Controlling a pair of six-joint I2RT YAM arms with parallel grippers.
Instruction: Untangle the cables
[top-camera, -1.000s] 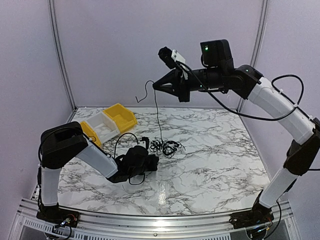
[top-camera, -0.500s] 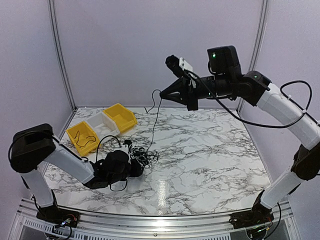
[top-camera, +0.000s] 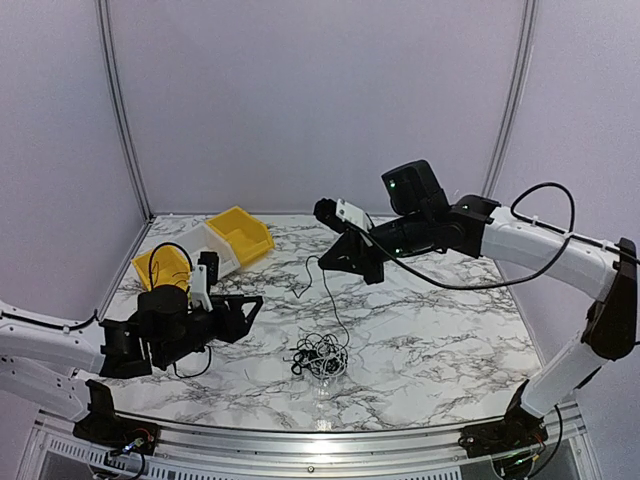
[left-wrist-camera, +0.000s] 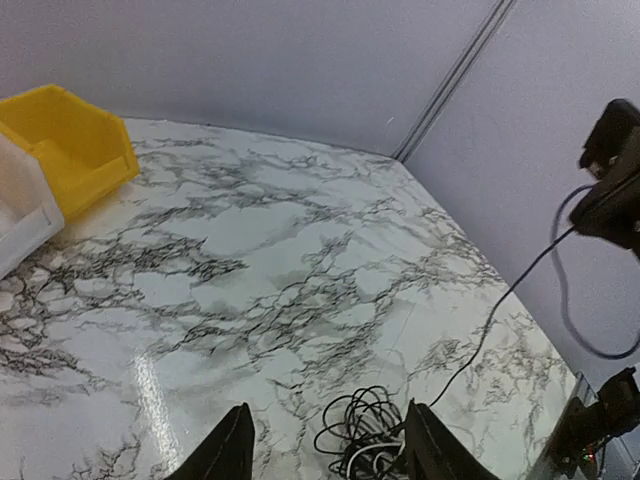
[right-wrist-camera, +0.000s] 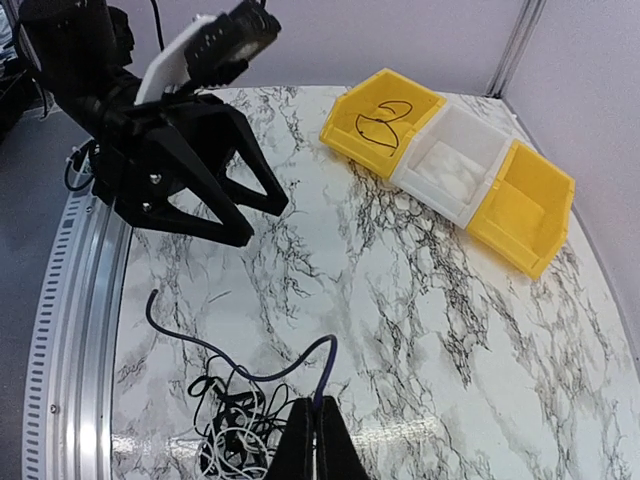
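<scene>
The cables lie as a small clump (top-camera: 320, 357) of thin black and white loops on the marble table, front middle. One dark strand (top-camera: 330, 300) rises from the clump to my right gripper (top-camera: 322, 262), which is shut on it well above the table. In the right wrist view that strand's loose end curves out from the shut right gripper (right-wrist-camera: 318, 425) over the clump. My left gripper (top-camera: 250, 318) stands open to the left of the clump, holding nothing. In the left wrist view the clump (left-wrist-camera: 365, 430) lies just ahead of the open left gripper (left-wrist-camera: 330, 450).
Three small bins stand in a row at the back left: a yellow bin (top-camera: 240, 232), a white bin (top-camera: 205, 250), and a second yellow bin (top-camera: 165, 265) with one black cable (right-wrist-camera: 375, 120) in it. A metal rail (top-camera: 320, 440) runs along the near edge.
My left gripper has opened, let go of the clump and pulled back to the left. My right gripper has come down toward the table with its strand. The clump now lies further front and right.
</scene>
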